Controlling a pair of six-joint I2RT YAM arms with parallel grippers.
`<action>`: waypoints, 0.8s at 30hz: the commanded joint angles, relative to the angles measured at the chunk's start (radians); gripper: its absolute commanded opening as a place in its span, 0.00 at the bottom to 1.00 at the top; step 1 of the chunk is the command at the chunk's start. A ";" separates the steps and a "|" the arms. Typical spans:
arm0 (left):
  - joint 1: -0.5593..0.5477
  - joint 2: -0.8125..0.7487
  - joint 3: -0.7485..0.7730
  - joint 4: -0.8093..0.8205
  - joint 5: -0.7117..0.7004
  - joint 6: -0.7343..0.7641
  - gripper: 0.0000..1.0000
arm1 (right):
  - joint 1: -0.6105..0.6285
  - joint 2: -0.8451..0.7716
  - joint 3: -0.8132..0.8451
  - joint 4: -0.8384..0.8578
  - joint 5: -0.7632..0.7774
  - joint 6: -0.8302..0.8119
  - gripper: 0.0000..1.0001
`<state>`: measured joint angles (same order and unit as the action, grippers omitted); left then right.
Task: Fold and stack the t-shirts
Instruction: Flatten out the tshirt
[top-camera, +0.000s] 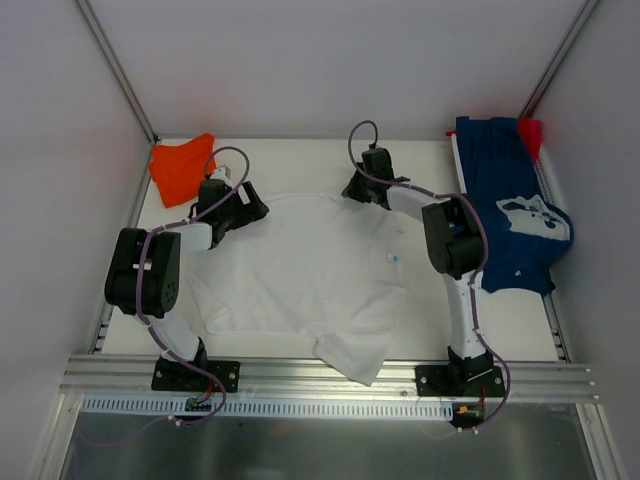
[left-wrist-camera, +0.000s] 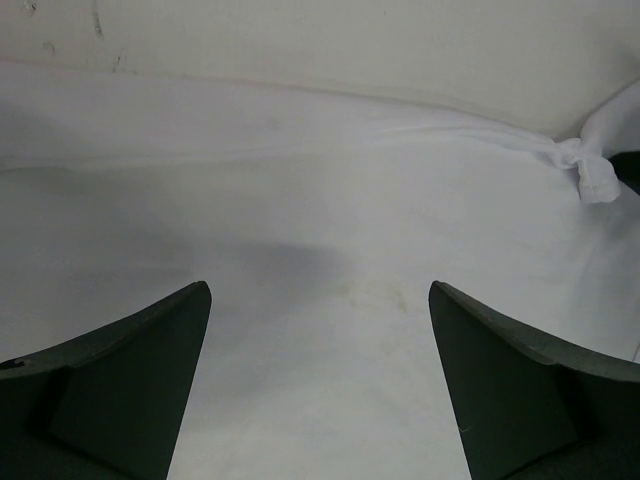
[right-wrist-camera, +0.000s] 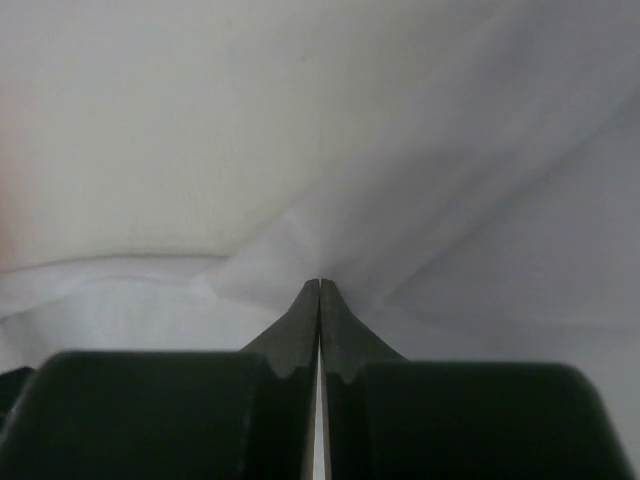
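Observation:
The white t-shirt (top-camera: 310, 270) lies spread across the middle of the table, one sleeve hanging over the front edge. My left gripper (top-camera: 243, 207) is open over the shirt's far left part; in the left wrist view its fingers (left-wrist-camera: 150, 380) stand wide apart above flat white cloth (left-wrist-camera: 320, 200). My right gripper (top-camera: 358, 190) is at the shirt's far edge, shut on a pinch of the white cloth (right-wrist-camera: 300, 240), which tents up from the closed tips (right-wrist-camera: 319, 283). The orange shirt (top-camera: 182, 168) lies bunched at the far left. The navy shirt (top-camera: 510, 200) lies at the right, with the red one (top-camera: 531, 132) behind it.
White walls close in the table on three sides, with metal posts (top-camera: 115, 65) in the far corners. An aluminium rail (top-camera: 330, 375) carrying both arm bases runs along the near edge. The navy shirt hangs over the table's right edge.

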<state>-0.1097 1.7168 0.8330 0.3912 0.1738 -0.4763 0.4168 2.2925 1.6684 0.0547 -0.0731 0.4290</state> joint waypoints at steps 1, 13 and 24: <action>0.007 -0.040 -0.012 0.048 0.003 0.018 0.92 | -0.001 -0.207 -0.125 0.089 0.041 -0.026 0.01; 0.007 -0.043 -0.017 0.049 0.010 0.021 0.92 | 0.020 -0.268 -0.277 0.129 0.026 -0.026 0.00; 0.007 -0.042 -0.015 0.051 0.009 0.021 0.93 | 0.033 -0.173 -0.191 0.125 0.018 0.008 0.00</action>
<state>-0.1097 1.7164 0.8219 0.4076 0.1745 -0.4763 0.4465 2.1162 1.4300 0.1520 -0.0574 0.4198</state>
